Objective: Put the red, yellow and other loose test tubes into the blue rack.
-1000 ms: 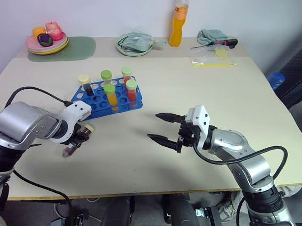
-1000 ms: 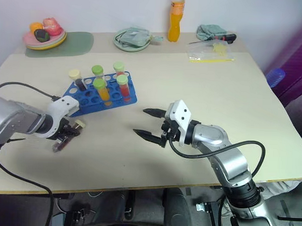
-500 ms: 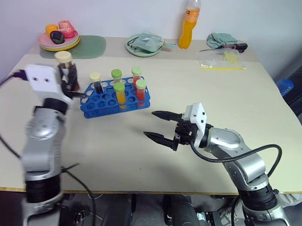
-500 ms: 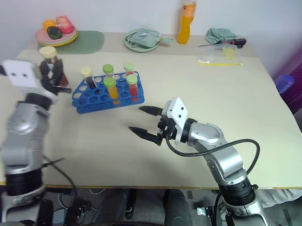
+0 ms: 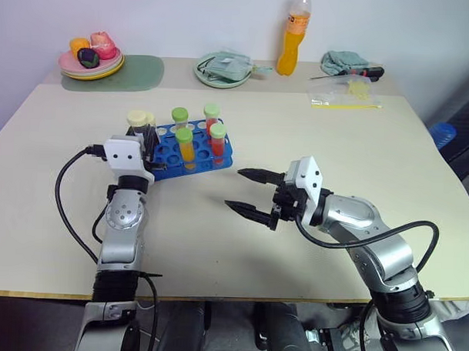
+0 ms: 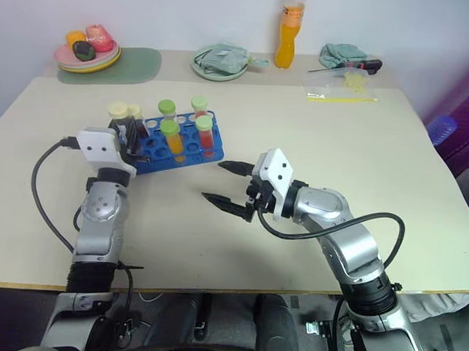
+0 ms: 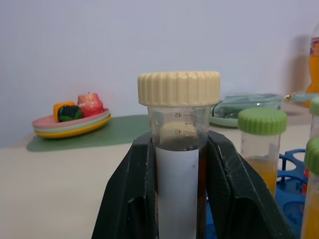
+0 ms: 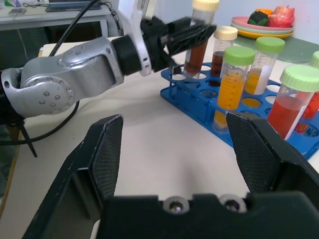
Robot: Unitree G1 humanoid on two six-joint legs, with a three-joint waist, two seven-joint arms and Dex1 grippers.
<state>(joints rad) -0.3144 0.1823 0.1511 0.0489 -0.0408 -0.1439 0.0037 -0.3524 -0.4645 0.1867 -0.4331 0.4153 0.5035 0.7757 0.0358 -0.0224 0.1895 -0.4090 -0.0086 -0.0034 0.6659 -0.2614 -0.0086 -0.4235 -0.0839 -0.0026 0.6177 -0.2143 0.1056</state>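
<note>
The blue rack (image 5: 195,163) stands left of the table's middle. Several test tubes stand upright in it: a yellow one (image 5: 185,145) and a red one (image 5: 218,141) with green caps in front, two more green-capped ones (image 5: 179,116) behind, and a cream-capped dark one (image 8: 223,46). My left gripper (image 5: 147,135) is shut on a cream-capped tube (image 7: 178,89) of dark maroon liquid. It holds the tube upright at the rack's left end, with its lower end at the corner holes (image 8: 187,74). My right gripper (image 5: 234,188) hangs open and empty to the right of the rack.
Along the far edge are a plate of toy fruit (image 5: 90,60) on a green mat (image 5: 138,70), a green plate with a cloth (image 5: 225,68), a tall orange bottle (image 5: 290,37), a cloth with a screwdriver (image 5: 348,62), and a plastic bag (image 5: 345,93).
My left arm has lifted the cream-capped tube from low near the table's front, swung it up, and brought it upright to the rack's left end. The right gripper stayed put.
</note>
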